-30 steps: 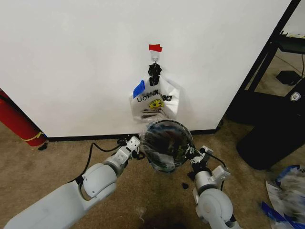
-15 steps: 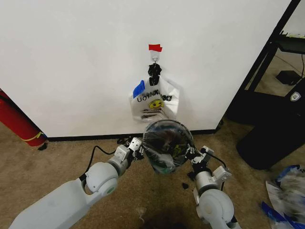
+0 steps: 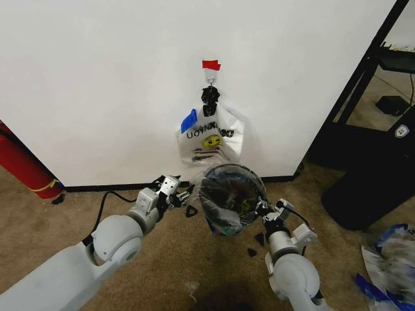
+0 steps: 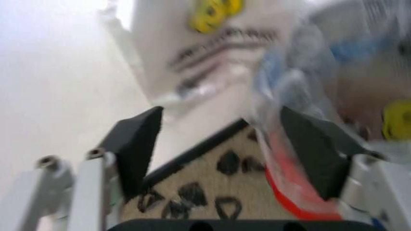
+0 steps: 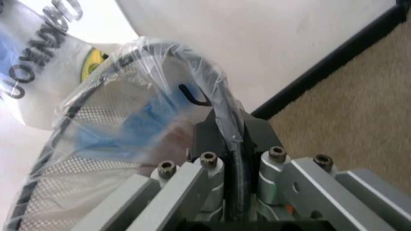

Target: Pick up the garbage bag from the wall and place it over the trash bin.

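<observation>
Black fingertips (image 4: 138, 144) of the left gripper (image 3: 176, 192) stand spread apart with nothing between them; in the left wrist view tan carpet (image 3: 78, 214) shows through the gap, and the red band at the base of the small round black mesh trash bin (image 3: 230, 194) lies close against the far finger. This gripper hovers just beside the bin, on the side toward the red cylinder (image 3: 23, 165), near the bin's rim but apart from it as far as the head view tells.

On the opposite side of the bin the right gripper (image 5: 224, 134) has its fingers pressed together on the bin's wire rim, with the thin see-through clear plastic garbage bag (image 5: 134, 115) caught in the same pinch. In the head view that right gripper (image 3: 262, 208) sits against the bin's edge on the side toward the dark shelving.

The clear film is draped over the mouth of the bin, crinkled, with its blue strips hanging inside the mesh; the bin itself leans, its opening turned up toward the head camera.

Behind the bin rises the plain white wall (image 3: 97, 84) with its black baseboard. Directly above the bin, a white smiley-face shopping bag (image 3: 211, 139) hangs from a small hook marked with red tape (image 3: 211, 65).
</observation>
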